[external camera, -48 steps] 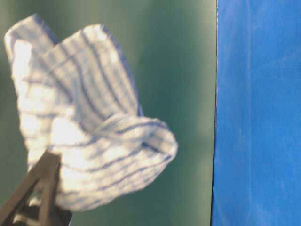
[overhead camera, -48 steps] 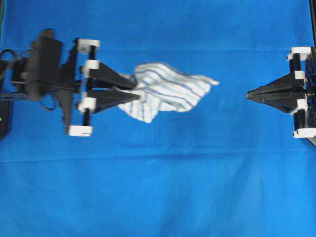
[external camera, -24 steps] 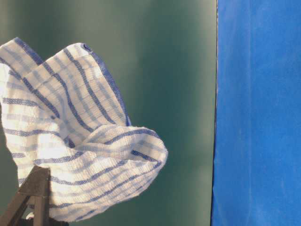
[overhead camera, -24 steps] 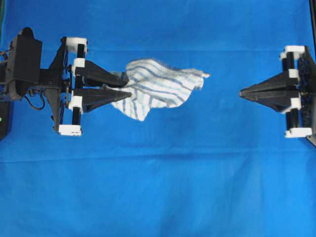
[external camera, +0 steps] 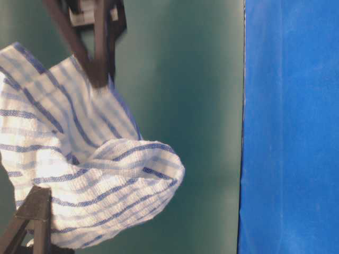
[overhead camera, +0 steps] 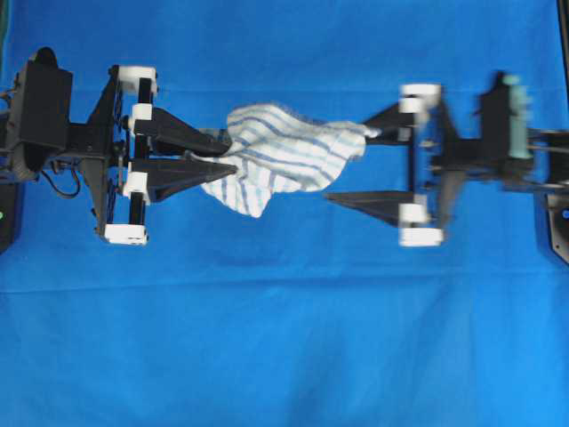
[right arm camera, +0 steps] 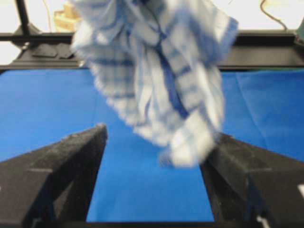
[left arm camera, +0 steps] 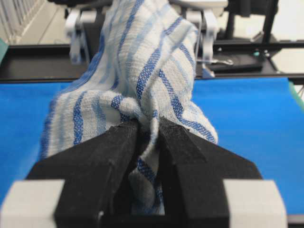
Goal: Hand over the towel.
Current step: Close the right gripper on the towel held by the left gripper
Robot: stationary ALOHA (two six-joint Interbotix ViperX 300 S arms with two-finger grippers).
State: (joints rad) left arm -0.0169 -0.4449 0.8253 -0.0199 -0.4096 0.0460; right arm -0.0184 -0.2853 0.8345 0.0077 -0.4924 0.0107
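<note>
Striped towel [overhead camera: 284,158] pinched between left gripper [overhead camera: 229,153] tips; right gripper [overhead camera: 347,166] blurred.

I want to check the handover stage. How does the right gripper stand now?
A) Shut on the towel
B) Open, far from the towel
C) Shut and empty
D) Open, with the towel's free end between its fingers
D: the right gripper has its fingers spread wide around the free end of the towel, which the left gripper holds pinched.
</note>
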